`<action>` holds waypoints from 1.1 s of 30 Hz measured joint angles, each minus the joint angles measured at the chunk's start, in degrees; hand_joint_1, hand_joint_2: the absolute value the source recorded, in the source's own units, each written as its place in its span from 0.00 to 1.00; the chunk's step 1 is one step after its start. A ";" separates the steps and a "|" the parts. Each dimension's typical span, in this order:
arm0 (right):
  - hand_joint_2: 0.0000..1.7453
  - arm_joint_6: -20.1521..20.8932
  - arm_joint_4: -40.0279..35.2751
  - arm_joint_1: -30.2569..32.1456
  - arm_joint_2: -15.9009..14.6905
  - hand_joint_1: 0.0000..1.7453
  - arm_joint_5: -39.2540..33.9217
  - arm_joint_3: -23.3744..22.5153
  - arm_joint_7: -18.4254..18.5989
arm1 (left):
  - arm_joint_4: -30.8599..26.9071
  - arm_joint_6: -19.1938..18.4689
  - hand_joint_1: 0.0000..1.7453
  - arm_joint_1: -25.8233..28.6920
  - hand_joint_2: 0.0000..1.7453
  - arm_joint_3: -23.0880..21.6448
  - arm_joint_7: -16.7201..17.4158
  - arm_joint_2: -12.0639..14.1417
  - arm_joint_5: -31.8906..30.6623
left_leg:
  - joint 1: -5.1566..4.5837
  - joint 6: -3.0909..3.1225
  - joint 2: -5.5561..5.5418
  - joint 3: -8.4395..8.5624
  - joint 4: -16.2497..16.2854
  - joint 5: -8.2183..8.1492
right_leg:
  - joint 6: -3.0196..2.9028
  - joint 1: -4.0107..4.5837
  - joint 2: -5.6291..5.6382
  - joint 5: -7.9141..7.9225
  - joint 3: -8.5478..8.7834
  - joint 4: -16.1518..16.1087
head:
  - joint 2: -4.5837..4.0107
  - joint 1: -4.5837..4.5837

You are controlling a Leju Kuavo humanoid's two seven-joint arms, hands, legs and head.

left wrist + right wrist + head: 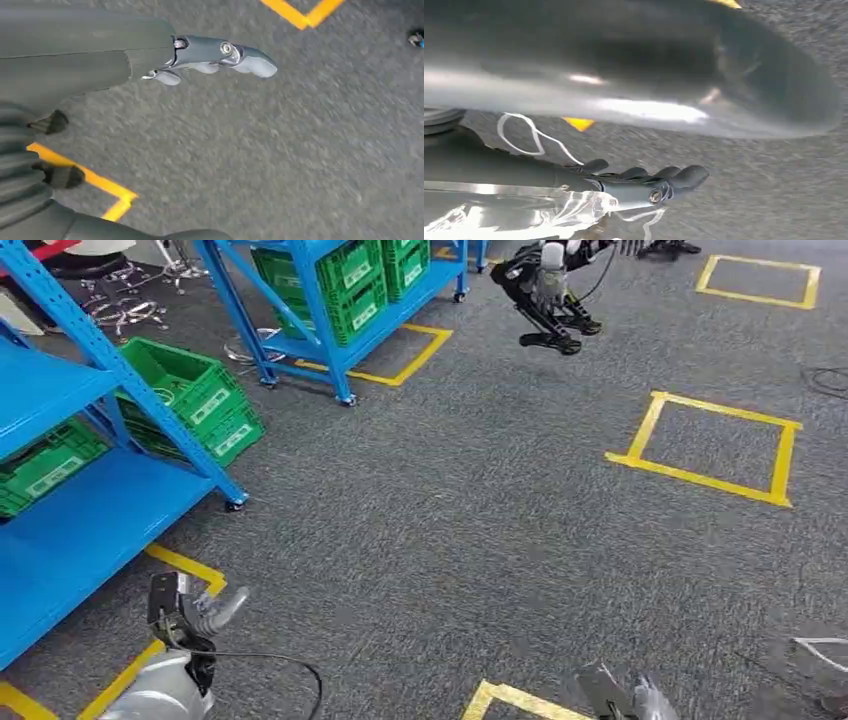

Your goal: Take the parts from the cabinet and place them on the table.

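Note:
A blue cabinet (100,515) stands at the left in the head view, with green bins (45,465) on its shelves. My left hand (185,615) hangs low beside it over the grey floor. In the left wrist view my left hand (215,55) has its fingers stretched out and holds nothing. My right hand (620,698) sits at the bottom edge of the head view. In the right wrist view a crinkled clear plastic bag (524,212) lies along my right hand (644,182) and hides the thumb; the dark fingers reach past it. What the bag contains is hidden.
Stacked green bins (195,405) sit on the floor by the cabinet. A second blue rack (335,310) stands further back. Another robot's legs (545,295) are at the top. Yellow tape squares (710,445) mark the carpet. A white cable (820,645) lies at the right.

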 joint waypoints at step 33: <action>0.00 0.08 -17.52 10.63 -0.33 0.00 -35.25 12.43 2.38 | -19.35 -7.26 0.00 21.56 0.00 -4.99 -23.96 -7.84 23.50 | -1.00 0.83 1.19 -4.73 7.03 -7.85 | -0.36 0.33 -0.62 2.00 -2.30 0.34 | 0.00 -0.64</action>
